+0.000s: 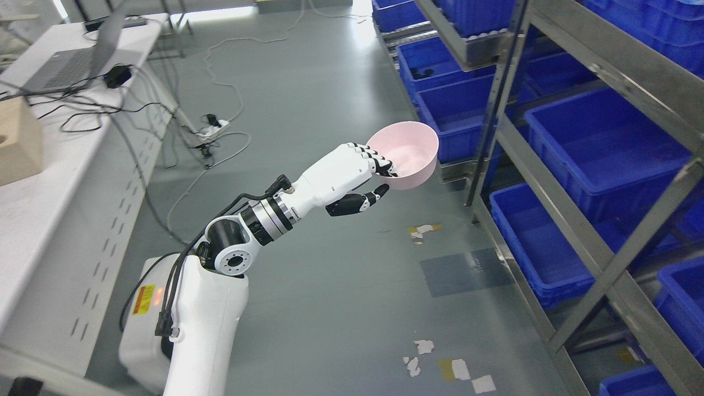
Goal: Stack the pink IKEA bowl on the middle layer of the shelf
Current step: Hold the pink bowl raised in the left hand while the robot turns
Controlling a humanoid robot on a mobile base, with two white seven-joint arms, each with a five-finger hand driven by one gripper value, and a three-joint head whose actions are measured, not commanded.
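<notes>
Pink plastic marked the task's thing in the head view: the pink bowl sat at the tip of my left hand, raised in the air above the grey floor and tilted so that its hollow faced up and toward the camera. My left arm entered from the lower left and reached up and to the right. My hand pinched the bowl's near rim: the black-tipped fingers were curled over the rim into the hollow, and the thumb lay below, its tip touching the bowl's outer wall. The bowl rested on nothing but my hand.

Just beyond and to the right of the bowl stood the metal shelf, its upright post near the bowl's far edge but apart from it. Blue bins filled the shelf's layers to the right of my hand, and more of them lay behind the bowl. The bowl was outside the shelf, on none of its layers.

Well to the left of my hand ran a white table carrying a laptop and dark cables; a wooden block sat at its left edge. Behind my hand, white cables trailed over the floor. Below my hand, scraps of tape stuck to the floor.
</notes>
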